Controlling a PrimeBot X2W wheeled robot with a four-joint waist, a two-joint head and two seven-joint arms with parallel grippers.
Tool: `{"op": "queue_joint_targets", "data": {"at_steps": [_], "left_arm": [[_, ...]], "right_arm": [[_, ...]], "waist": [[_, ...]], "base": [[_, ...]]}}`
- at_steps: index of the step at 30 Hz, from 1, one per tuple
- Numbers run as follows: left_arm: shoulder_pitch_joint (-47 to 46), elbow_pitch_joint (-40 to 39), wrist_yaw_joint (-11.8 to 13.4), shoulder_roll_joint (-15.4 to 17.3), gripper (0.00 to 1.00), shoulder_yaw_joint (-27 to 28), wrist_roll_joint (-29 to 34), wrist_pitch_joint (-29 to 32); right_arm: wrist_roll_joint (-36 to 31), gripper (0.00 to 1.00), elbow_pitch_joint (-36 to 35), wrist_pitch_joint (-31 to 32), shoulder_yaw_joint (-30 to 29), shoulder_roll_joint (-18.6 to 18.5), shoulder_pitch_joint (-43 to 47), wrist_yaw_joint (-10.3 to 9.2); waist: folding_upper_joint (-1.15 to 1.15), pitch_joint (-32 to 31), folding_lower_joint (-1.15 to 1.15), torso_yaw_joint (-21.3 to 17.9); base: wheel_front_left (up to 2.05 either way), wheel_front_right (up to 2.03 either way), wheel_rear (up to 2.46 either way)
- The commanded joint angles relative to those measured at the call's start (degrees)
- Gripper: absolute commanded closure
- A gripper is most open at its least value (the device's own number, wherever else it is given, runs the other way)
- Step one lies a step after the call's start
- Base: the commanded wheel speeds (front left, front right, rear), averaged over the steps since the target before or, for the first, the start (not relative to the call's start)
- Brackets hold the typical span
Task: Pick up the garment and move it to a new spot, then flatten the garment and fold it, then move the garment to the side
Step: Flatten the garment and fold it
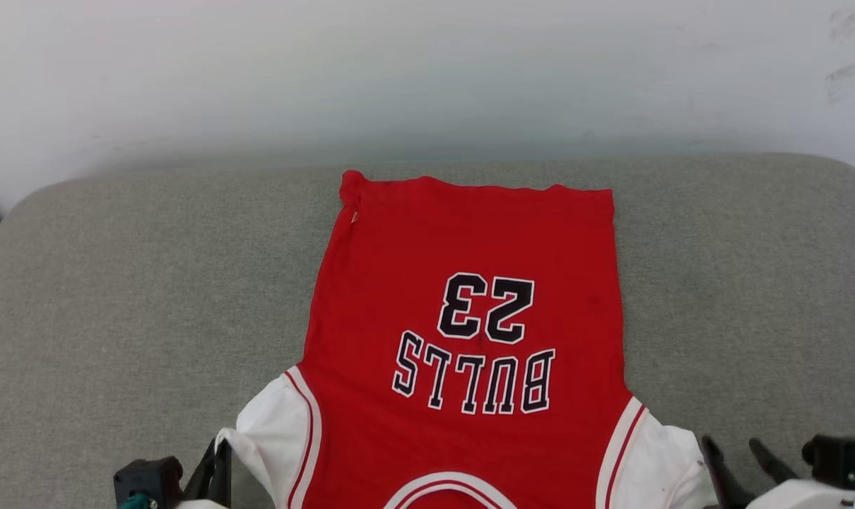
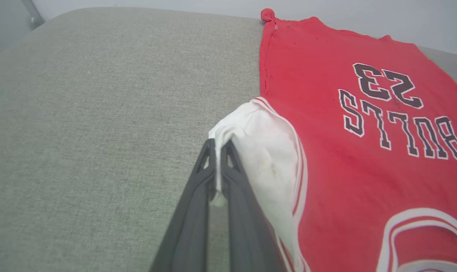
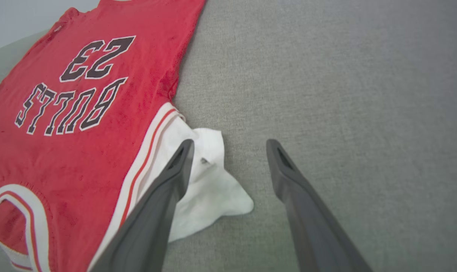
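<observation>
Spread flat mid counter (image 1: 116,283), hem toward far edge: the garment (image 1: 463,247). Clamped tight on its white panel at the near edge: left tool (image 2: 218,145). Gaping wide, empty, by the other panel: right tool (image 3: 229,142).

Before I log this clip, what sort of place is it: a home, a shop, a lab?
Most likely a lab or test setup, though that's a guess: a grey fabric-covered surface with rounded corners stands against a plain white wall, and a red jersey lies spread on it.
</observation>
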Motion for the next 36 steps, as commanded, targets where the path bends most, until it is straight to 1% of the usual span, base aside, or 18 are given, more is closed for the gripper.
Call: {"op": "queue_joint_targets", "data": {"at_steps": [1,5,10,12,17,20,23,26,28,32,36], "left_arm": [[-1.67,-1.04,0.10,0.09,1.00,-0.25,0.74,-0.26],[-4.07,-3.48,0.33,-0.30,1.00,-0.86,2.11,-1.01],[-8.18,-7.17,-0.52,-0.57,1.00,-2.27,4.03,-1.36],[-10.12,-8.12,-1.05,-0.70,1.00,-2.82,4.74,-1.68],[-16.24,-9.63,-3.93,-1.15,1.00,-5.06,6.66,-2.13],[-19.98,-9.67,-5.83,-1.55,1.00,-6.49,7.66,-2.49],[-22.63,-10.03,-7.01,-2.37,1.00,-7.47,8.27,-3.08],[-24.42,-10.32,-7.66,-3.33,1.00,-8.27,8.49,-3.60],[-25.26,-10.33,-8.01,-3.99,1.00,-8.67,8.54,-4.20],[-26.65,-9.78,-8.56,-5.09,1.00,-9.07,8.20,-5.19],[-27.32,-8.53,-8.83,-5.63,1.00,-9.11,7.99,-5.97]], "right_arm": [[0.44,0.00,0.37,-0.29,-0.57,-0.45,-3.19,-0.02],[0.54,0.00,3.35,-2.60,-3.48,-1.20,-12.18,-0.02],[-0.23,0.00,12.34,-5.52,-6.13,-3.67,-26.56,-0.02],[-0.10,0.00,16.44,-6.03,-6.86,-4.51,-32.77,-0.02],[-1.27,0.00,26.10,-3.23,-6.51,-9.23,-46.32,-0.02],[-0.99,0.00,30.46,0.96,-4.77,-11.51,-53.99,-0.02],[-0.92,0.00,34.66,8.38,-3.60,-13.60,-60.38,-0.03],[-0.27,0.00,37.93,16.47,-2.84,-14.51,-66.16,-0.02],[-0.39,0.00,39.72,20.27,-3.26,-15.25,-68.42,-0.03],[-1.42,0.00,42.29,25.47,-4.38,-15.63,-71.50,-0.02],[-2.54,0.00,46.18,30.74,-5.89,-13.92,-70.93,-0.03]], "waist": [[0.00,1.27,0.01,0.75],[0.00,4.18,0.01,2.01],[0.00,9.49,0.01,4.68],[0.00,11.72,0.01,5.93],[0.00,17.38,0.01,10.09],[0.00,20.05,0.01,12.18],[0.00,22.58,0.01,13.68],[0.00,24.90,0.01,14.92],[0.00,26.11,0.01,15.71],[0.00,28.45,0.01,16.97],[0.00,29.52,0.01,17.19]], "base": [[0.00,0.00,0.00],[0.00,0.00,0.00],[0.00,0.00,0.00],[0.00,0.00,0.00],[0.00,0.00,0.00],[0.00,0.00,0.00],[0.00,0.00,0.00],[0.00,0.00,0.00],[0.00,0.00,0.00],[0.00,0.00,0.00],[0.00,0.00,0.00]]}}
